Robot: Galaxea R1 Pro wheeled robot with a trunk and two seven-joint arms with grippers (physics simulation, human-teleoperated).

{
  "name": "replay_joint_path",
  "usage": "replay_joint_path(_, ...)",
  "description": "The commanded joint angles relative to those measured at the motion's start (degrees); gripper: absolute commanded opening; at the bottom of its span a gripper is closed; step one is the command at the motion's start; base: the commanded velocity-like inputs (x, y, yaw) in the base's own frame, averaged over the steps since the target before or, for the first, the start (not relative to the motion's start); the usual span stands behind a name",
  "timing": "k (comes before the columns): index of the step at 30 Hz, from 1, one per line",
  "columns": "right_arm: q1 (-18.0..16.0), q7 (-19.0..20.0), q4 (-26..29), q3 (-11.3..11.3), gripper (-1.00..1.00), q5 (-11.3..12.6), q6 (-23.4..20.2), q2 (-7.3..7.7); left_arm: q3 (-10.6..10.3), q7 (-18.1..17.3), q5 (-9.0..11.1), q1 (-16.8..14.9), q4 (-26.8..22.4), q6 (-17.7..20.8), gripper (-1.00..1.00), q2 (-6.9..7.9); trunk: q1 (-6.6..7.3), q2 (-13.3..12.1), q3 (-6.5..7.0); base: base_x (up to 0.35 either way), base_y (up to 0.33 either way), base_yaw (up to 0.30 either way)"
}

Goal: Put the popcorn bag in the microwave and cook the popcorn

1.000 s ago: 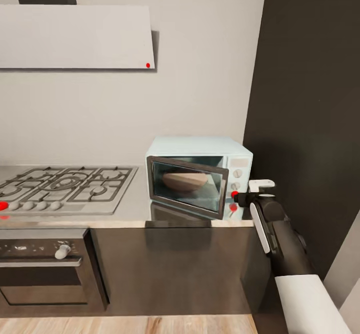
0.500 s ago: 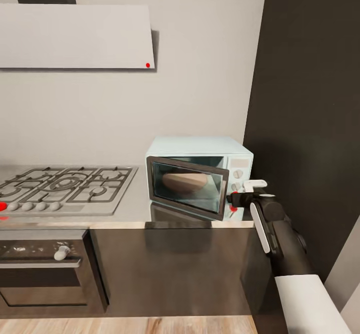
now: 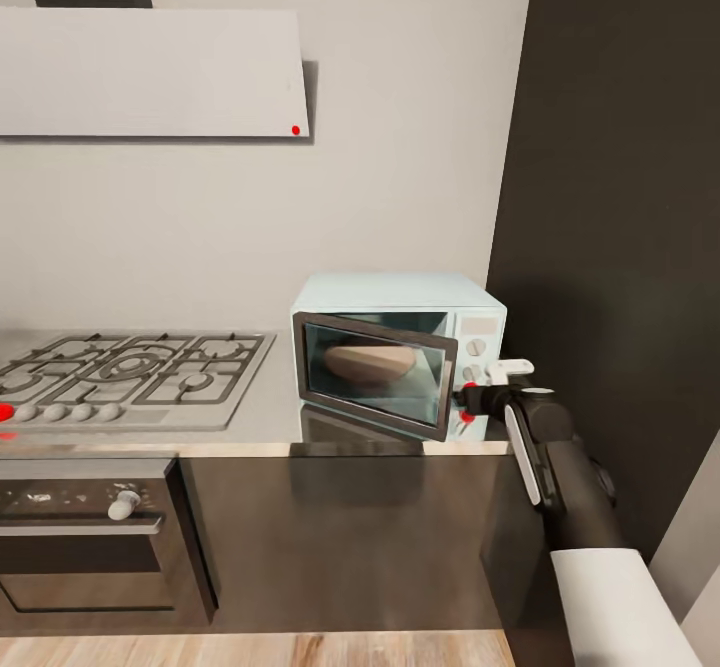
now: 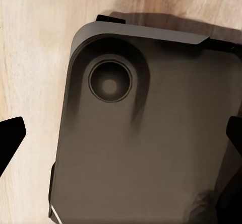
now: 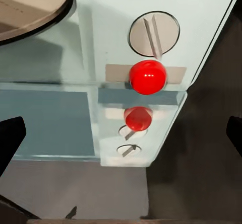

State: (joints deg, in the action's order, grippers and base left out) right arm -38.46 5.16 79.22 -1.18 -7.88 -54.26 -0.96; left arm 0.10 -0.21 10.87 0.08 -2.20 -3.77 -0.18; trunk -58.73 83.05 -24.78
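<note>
A tall dark panel (image 3: 620,227) fills the right side of the head view, standing against the pale wall (image 3: 400,177). A flat grey hood (image 3: 150,72) with a small red dot at its corner hangs on that wall above the gas hob (image 3: 130,372). The glossy grey tabletop (image 3: 265,417) runs over dark cabinet fronts (image 3: 340,537), with a built-in oven (image 3: 90,537) and its white knob under the hob. Wooden floor (image 3: 250,649) shows along the bottom edge.

The mint-blue microwave (image 3: 400,292) stands on the tabletop just beside the dark panel, its dark glass door (image 3: 375,372) swung partly open. Through the glass a tan, rounded shape shows inside the cavity; it may be the popcorn bag (image 3: 368,359), though its form is blurred.

The right arm (image 3: 560,477) reaches up to the microwave's control panel, and the right gripper (image 3: 478,395) sits at the lower knobs. In the right wrist view its dark fingers stand wide apart on either side of a red button (image 5: 147,77) below a grey dial (image 5: 154,33). No writing can be read on the panel.

The left gripper (image 4: 121,138) has its fingertips spread apart over a dark part of the robot and the floor.
</note>
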Motion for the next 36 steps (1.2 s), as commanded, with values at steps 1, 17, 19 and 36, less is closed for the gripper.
replay_joint_path(1, 0.0, 0.2, 0.1, -0.4, 1.0, -0.3, -0.2, 0.03, 0.0, 0.0, 0.4, 0.0, -0.1, -0.1, 1.0, 0.0, 0.0, 0.0, -0.05, 0.0, 0.0, 0.0)
replay_joint_path(17, 0.0, -2.4, 0.9, -0.3, 1.0, 1.7, -0.2, 0.08, -0.2, -0.1, 0.3, 0.0, -0.1, -0.1, 1.0, 0.01, 0.0, 0.0, -0.05, 0.105, 0.0, 0.0)
replay_joint_path(19, 0.0, -2.1, 0.8, -0.3, 1.0, 1.8, -0.2, 0.08, -0.2, -0.1, 0.3, 0.0, -0.1, -0.1, 1.0, 0.01, 0.0, 0.0, -0.05, 0.008, 0.0, 0.0)
replay_joint_path(36, 0.0, 8.9, 1.0, -0.3, 1.0, 2.6, -1.0, 0.31, -0.3, -0.1, 0.3, 0.0, -0.1, -0.1, 1.0, 0.01, 0.0, 0.0, -0.05, 0.0, 0.0, 0.0)
